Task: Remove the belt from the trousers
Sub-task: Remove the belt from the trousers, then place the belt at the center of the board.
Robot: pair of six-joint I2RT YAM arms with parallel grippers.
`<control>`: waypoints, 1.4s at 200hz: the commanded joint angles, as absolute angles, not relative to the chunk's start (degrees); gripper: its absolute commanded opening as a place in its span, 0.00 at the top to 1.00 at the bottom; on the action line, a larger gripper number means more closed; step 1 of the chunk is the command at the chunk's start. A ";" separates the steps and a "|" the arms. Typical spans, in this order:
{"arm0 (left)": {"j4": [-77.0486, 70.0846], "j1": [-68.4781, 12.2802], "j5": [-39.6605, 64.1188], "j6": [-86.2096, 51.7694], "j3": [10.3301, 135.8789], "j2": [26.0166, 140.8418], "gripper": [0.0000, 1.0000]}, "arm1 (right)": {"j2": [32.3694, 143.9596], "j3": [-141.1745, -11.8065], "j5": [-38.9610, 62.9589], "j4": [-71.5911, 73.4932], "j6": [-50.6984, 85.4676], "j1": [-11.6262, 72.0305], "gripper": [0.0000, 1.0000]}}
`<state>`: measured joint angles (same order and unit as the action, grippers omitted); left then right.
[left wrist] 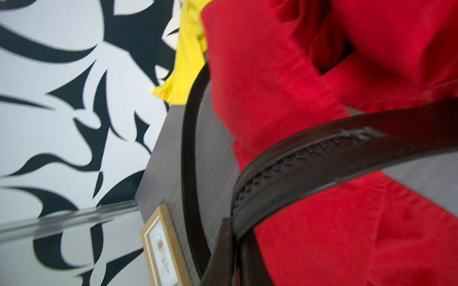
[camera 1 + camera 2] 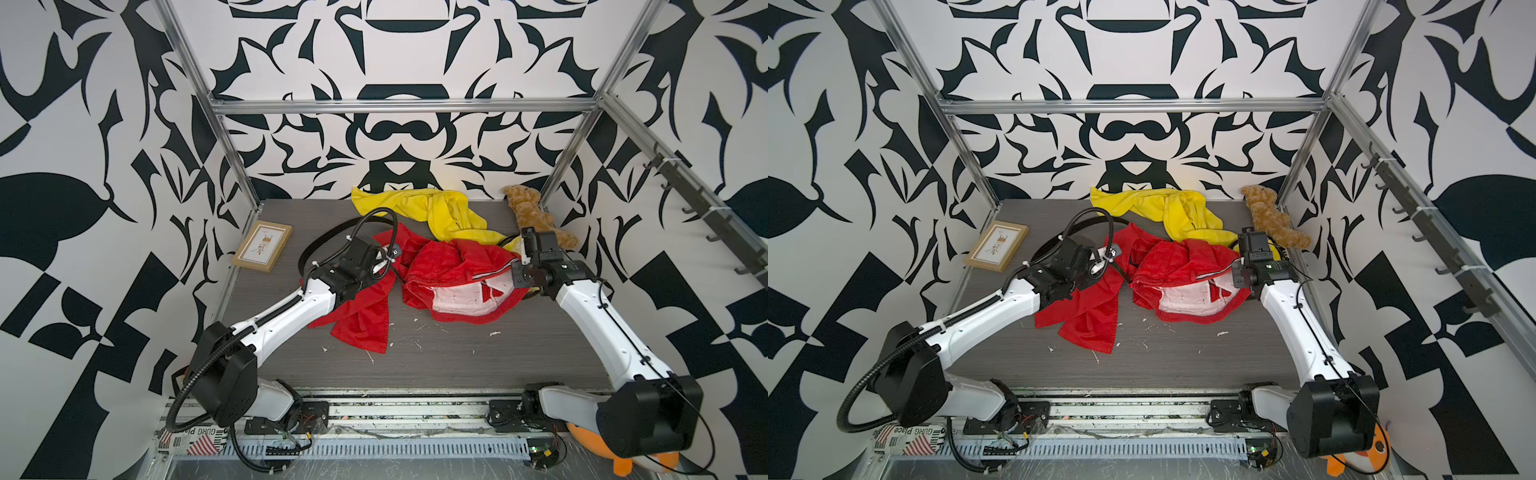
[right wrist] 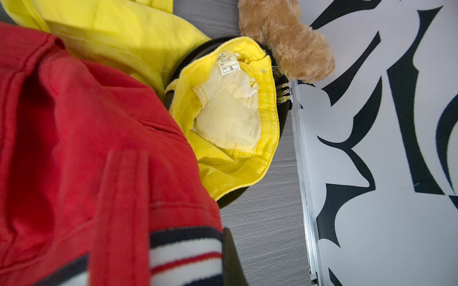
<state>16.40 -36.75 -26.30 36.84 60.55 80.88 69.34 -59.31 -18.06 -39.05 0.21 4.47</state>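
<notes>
The dark belt (image 1: 322, 153) is pinched tight in the left gripper (image 1: 235, 250). It is looped out over the table (image 2: 457, 357) and is led back into the red trousers (image 2: 449, 266) in the middle. The striped edge of the red trousers is gripped by the right gripper (image 2: 516, 268), and their white inside is shown. The yellow trousers (image 2: 419, 203) are laid behind them (partly under the red cloth). A teddy bear (image 2: 536, 216) is seen in the back corner and a picture frame (image 2: 262, 247) across from it.

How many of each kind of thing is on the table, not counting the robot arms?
Trousers: 2, red trousers and yellow trousers
Belts: 2, belt beside the red trousers and belt around the yellow trousers
Teddy bear: 1
Picture frame: 1
Total: 6
</notes>
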 commanded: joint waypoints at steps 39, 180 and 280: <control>13.89 -29.69 -32.65 33.62 63.50 80.07 1.00 | 66.92 -61.61 -20.90 -37.66 1.18 4.09 1.00; 29.13 -18.84 -24.67 20.43 97.41 111.45 1.00 | 69.17 -68.38 -11.65 -38.46 7.32 19.60 1.00; 40.24 -15.73 -18.41 12.42 117.45 135.69 0.38 | 79.25 -74.73 -1.69 -31.41 12.21 34.97 1.00</control>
